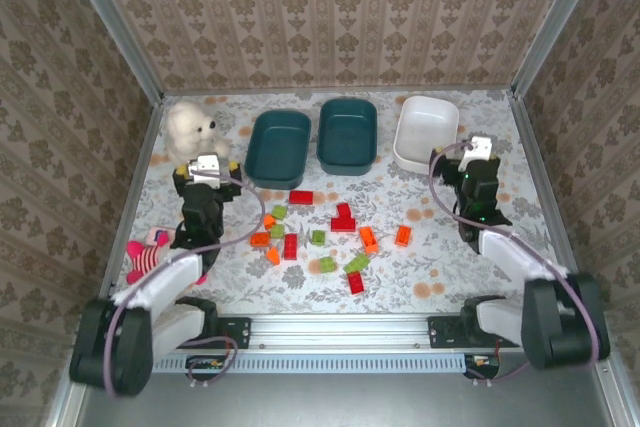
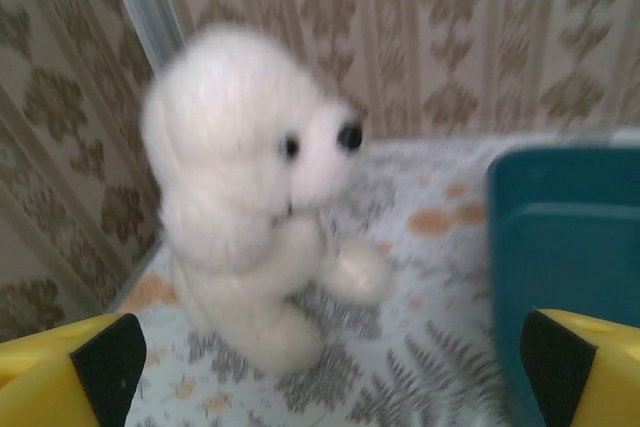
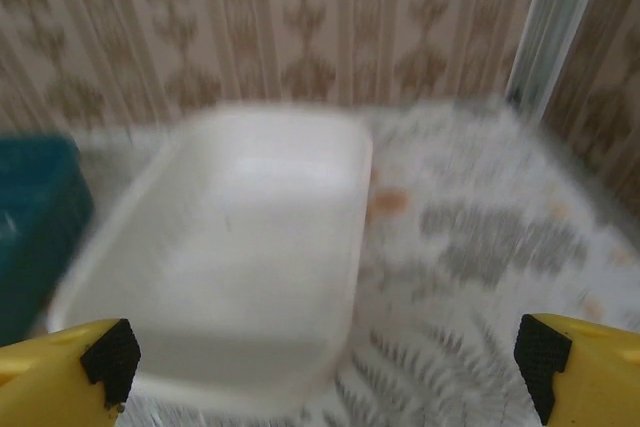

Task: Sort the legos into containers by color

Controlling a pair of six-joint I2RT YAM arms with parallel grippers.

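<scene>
Several legos lie scattered mid-table: red ones (image 1: 301, 197), orange ones (image 1: 368, 239) and light green ones (image 1: 327, 265). Behind them stand the containers: two dark teal tubs (image 1: 279, 145) (image 1: 347, 135) and a white tub (image 1: 426, 130). My left gripper (image 1: 205, 165) hovers left of the bricks and is open with nothing between its fingers; in the left wrist view the left gripper (image 2: 325, 367) faces the teddy bear, with a teal tub (image 2: 570, 247) at the right. My right gripper (image 1: 480, 150) is open beside the white tub; the right wrist view has the right gripper (image 3: 325, 362) facing the white tub (image 3: 250, 267), which is empty.
A white teddy bear (image 1: 190, 127) (image 2: 250, 227) sits at the back left, just beyond the left gripper. A pink-and-white plush doll (image 1: 148, 252) lies at the left near the left arm. Patterned walls and metal posts enclose the table on three sides.
</scene>
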